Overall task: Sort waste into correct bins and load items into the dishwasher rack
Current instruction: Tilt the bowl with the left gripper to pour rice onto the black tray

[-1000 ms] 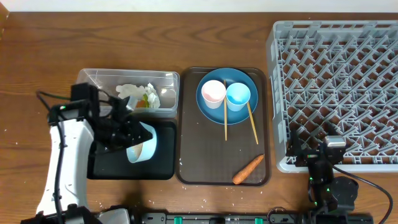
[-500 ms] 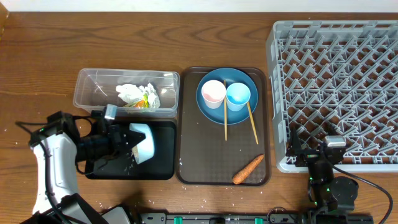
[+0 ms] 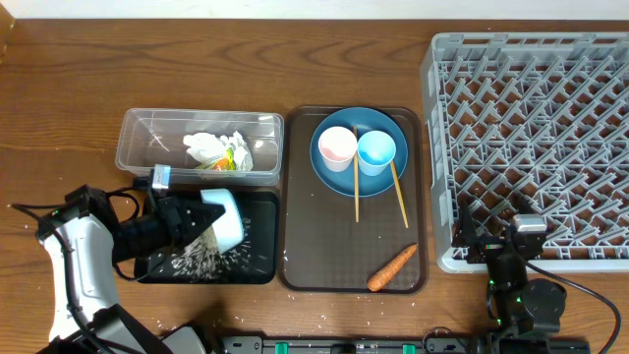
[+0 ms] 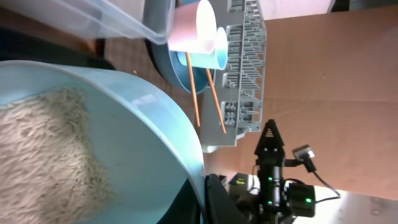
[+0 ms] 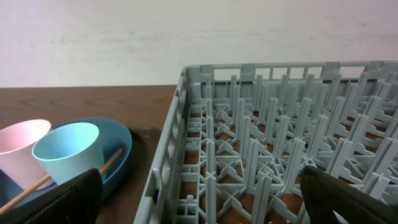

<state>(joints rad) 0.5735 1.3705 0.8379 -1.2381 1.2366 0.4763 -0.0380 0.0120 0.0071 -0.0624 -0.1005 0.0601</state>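
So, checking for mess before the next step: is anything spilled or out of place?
Rice is pouring from the tilted bowl onto the black tray, seemingly on purpose. A few white specks, likely stray grains, lie on the table in front of it. The carrot lies unsorted on the brown tray.
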